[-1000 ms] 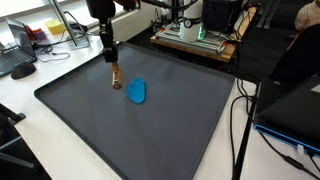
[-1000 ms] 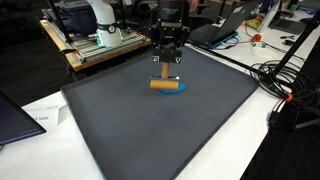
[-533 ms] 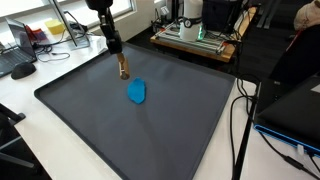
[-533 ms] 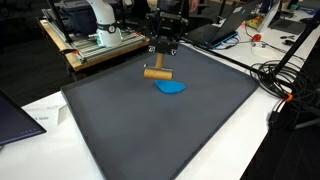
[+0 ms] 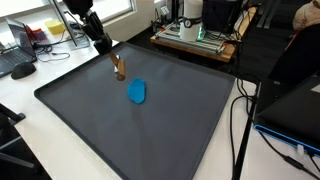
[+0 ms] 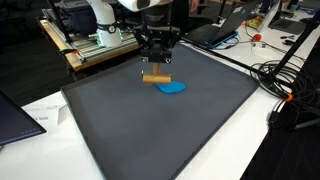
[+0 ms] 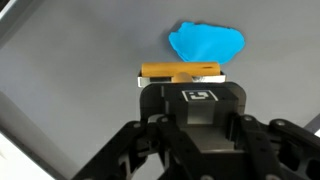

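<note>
Gripper [image 6: 157, 68] pinched on handle of wooden roller [image 7: 180, 70], carried crosswise low over gray mat [image 6: 150, 130], just beside blue piece [image 7: 207, 42]. Judgement: firm handle pinch, cylinder level, no drag on mat. Writing: none readable; square black-white markers [image 7: 200, 96] on gripper body.

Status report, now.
Gripper shut on tan stick. Stick points down from jaws, roller crosswise below, over grey mat. Blue lump nearby on mat, not touching.
</note>
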Tool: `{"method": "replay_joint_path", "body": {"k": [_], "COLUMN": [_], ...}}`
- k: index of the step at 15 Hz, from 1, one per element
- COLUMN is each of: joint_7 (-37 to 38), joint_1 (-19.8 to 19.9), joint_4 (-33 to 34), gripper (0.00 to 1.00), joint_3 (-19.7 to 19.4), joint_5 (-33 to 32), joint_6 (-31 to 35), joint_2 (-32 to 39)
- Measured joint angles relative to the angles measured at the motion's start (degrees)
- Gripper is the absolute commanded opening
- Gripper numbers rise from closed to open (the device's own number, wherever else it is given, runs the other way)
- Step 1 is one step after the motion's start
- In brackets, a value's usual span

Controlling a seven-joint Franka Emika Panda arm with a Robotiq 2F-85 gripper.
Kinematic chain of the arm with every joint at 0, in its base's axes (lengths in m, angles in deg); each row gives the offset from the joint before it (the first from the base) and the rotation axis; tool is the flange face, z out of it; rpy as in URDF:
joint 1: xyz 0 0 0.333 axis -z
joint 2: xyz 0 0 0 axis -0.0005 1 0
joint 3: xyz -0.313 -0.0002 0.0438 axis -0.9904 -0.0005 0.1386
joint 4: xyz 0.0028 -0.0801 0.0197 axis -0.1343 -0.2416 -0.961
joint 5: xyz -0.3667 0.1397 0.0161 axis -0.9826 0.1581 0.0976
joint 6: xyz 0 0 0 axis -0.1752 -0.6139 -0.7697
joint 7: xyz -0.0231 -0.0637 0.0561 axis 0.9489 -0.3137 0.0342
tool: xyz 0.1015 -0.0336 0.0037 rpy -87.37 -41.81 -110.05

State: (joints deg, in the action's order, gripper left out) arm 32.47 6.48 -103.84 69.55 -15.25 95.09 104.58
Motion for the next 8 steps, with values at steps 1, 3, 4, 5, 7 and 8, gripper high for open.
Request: {"method": "replay_joint_path", "body": {"k": [1,3,4,5,7,8], "joint_7": [-1.53,-4.58,-6.05,-7.61,-10.74,-12.5], "joint_1": [1.39,4.09,5.34,6.45,8.28,9.01], "joint_4": [1.46,4.19,5.39,6.48,8.29,9.05], "gripper": [0.22,0.22,0.22,0.22,0.22,0.22], "joint_3": [-0.22,-0.48,-0.51,-0.51,-0.49,-0.43], "joint_5": [1.94,5.48,7.13,8.74,11.22,12.12], "joint_6": [-1.12,-2.87,-3.43,-3.88,-4.54,-4.85], "joint_2": [1.32,3.83,4.98,6.01,7.93,8.79]}}
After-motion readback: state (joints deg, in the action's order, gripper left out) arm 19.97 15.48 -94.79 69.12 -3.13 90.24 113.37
